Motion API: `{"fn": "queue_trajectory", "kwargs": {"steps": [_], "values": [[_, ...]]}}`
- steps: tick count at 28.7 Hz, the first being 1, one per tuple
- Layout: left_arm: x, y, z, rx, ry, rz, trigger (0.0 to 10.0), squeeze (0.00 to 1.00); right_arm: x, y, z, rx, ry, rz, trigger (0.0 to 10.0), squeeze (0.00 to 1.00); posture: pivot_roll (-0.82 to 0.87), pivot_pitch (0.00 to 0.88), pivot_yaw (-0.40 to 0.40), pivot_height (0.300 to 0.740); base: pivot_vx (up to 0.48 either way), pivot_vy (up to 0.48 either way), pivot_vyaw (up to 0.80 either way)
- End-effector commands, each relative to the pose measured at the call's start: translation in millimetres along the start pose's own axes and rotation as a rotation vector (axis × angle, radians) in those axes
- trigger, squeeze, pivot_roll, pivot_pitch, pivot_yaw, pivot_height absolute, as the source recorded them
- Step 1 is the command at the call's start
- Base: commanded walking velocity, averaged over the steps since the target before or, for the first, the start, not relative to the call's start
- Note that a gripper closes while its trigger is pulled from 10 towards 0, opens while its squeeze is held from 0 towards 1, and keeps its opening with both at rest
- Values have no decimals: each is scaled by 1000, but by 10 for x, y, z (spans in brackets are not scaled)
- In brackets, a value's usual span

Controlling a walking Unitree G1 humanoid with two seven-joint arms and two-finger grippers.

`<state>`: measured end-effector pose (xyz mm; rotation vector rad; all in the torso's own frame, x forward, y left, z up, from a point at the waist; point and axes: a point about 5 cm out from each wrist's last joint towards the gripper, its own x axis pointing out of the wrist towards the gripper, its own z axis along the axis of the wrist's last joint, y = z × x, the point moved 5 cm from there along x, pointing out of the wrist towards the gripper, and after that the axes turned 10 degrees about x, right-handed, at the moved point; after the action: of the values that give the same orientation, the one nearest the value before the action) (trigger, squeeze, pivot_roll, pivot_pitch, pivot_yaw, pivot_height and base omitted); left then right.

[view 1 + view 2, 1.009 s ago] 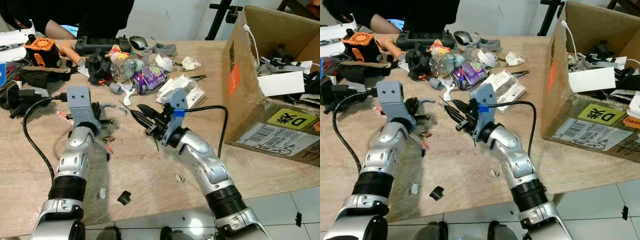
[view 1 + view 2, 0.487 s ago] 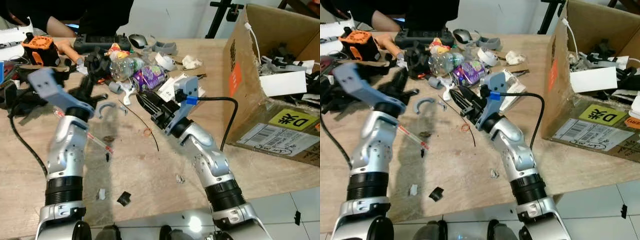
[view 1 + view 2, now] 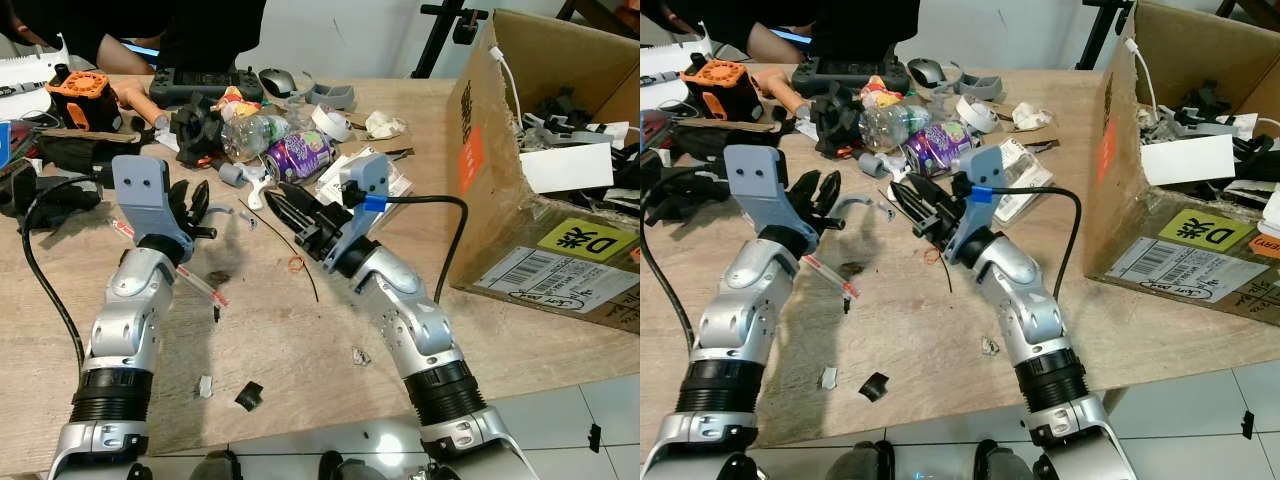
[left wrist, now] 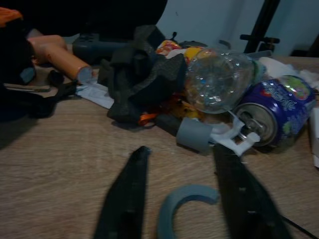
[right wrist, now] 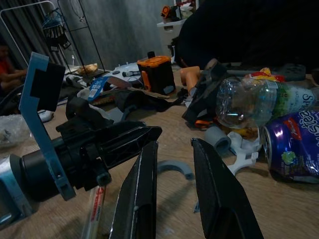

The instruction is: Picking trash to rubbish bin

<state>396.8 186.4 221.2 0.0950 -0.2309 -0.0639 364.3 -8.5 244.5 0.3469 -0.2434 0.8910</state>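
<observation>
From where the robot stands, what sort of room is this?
Probably a workshop or lab rather than a tidy home: a wooden table strewn with trash and parts, a cardboard box stuffed with cables and plastic pieces, and a handheld controller at the far edge.
</observation>
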Motion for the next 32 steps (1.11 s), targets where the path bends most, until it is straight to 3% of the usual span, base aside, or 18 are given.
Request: {"fn": "queue_trajectory", "kwargs": {"steps": [1, 10, 14, 15, 19, 23, 25, 32], "values": [[-23, -10, -107, 5, 44, -1, 10000, 1000, -42, 5, -45, -2, 11, 2, 10000, 0, 70, 242, -60, 740, 0, 0, 0], [-87, -89, -306, 83, 157, -70, 10000, 1000, -66, 23, -108, 1, 29, 2, 10000, 0, 72, 212, -57, 740, 0, 0, 0], [-112, -87, -434, 176, 220, -68, 10000, 1000, -62, 18, -137, -9, 42, 5, 10000, 0, 72, 236, -61, 740, 0, 0, 0], [-138, -57, -536, 176, 278, -44, 10000, 8, -64, 21, -140, -11, 43, 6, 10000, 0, 70, 223, -61, 740, 0, 0, 0], [-205, -20, -750, 159, 401, -13, 10000, 0, -61, 13, -142, -13, 48, 6, 10000, 0, 71, 234, -62, 740, 0, 0, 0], [-246, -14, -805, 192, 432, -23, 10000, 0, -70, -2, -138, -12, 49, 1, 10000, 0, 70, 225, -64, 740, 0, 0, 0], [-278, -8, -852, 188, 460, -30, 0, 0, -76, -4, -152, -14, 55, 1, 10000, 0, 65, 231, -66, 740, 0, 0, 0], [-333, -59, -918, 144, 514, -59, 0, 0, -70, 5, -181, -13, 69, 4, 10000, 0, 68, 231, -67, 740, 0, 0, 0]]}}
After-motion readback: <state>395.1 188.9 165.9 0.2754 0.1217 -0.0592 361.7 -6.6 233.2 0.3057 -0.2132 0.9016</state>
